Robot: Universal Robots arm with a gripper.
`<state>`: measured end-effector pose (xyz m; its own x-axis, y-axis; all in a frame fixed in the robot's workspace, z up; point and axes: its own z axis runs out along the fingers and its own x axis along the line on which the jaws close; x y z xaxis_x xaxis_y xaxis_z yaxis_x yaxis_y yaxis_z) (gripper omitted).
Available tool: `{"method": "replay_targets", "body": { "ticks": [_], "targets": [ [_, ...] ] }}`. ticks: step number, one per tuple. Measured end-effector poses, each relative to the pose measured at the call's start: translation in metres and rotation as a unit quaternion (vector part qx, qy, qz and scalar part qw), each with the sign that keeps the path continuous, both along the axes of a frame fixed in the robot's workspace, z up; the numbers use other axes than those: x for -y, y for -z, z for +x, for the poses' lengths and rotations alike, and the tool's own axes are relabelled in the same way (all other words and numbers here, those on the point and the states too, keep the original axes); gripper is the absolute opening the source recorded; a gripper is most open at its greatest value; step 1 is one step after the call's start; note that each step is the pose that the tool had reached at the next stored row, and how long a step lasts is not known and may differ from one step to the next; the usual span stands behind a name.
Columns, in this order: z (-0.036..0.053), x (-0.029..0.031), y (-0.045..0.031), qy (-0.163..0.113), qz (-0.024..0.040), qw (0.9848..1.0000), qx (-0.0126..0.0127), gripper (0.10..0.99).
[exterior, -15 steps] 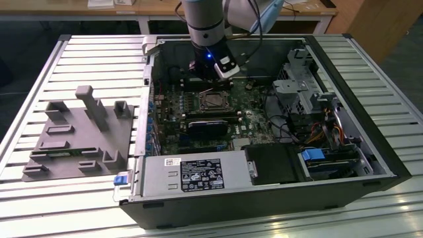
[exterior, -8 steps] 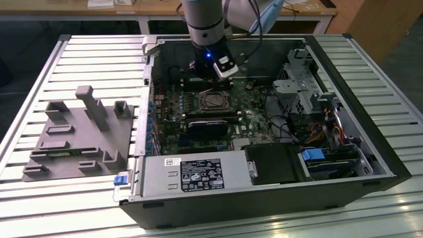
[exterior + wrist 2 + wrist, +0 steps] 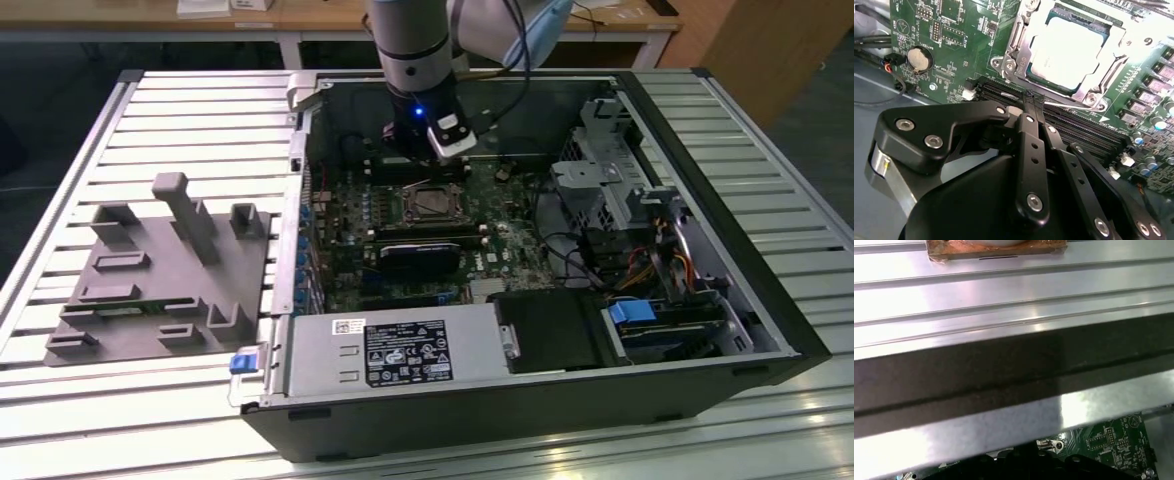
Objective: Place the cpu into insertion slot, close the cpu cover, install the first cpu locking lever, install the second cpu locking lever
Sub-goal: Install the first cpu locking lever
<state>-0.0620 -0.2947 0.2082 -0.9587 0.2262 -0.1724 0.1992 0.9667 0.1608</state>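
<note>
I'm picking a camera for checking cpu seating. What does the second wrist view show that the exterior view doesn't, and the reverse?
Second wrist view: the cpu's pale face framed by the cover, the shut fingers just short of it, a coin battery.
Exterior view: the whole case, power supply, arm, grey fixture beside the case.
Both: the motherboard and the slot.

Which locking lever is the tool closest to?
The thin wire lever beside the memory slots, at the tool's tips; the other lever lies further off.
</note>
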Motion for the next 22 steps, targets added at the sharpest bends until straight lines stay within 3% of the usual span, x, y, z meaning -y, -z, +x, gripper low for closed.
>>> {"method": "replay_targets", "body": {
  "ticks": [12, 17, 22],
  "targets": [
    [-0.0011, -0.0056, 0.0017, 0.015, -0.0036, 0.9999, 0.0007, 0.102],
    [-0.0013, -0.0057, 0.0027, 0.015, -0.0082, 0.9998, 0.0051, 0.102],
    [-0.0014, -0.0059, 0.0032, 0.016, -0.0081, 0.9998, 0.0055, 0.102]
  ]
}}
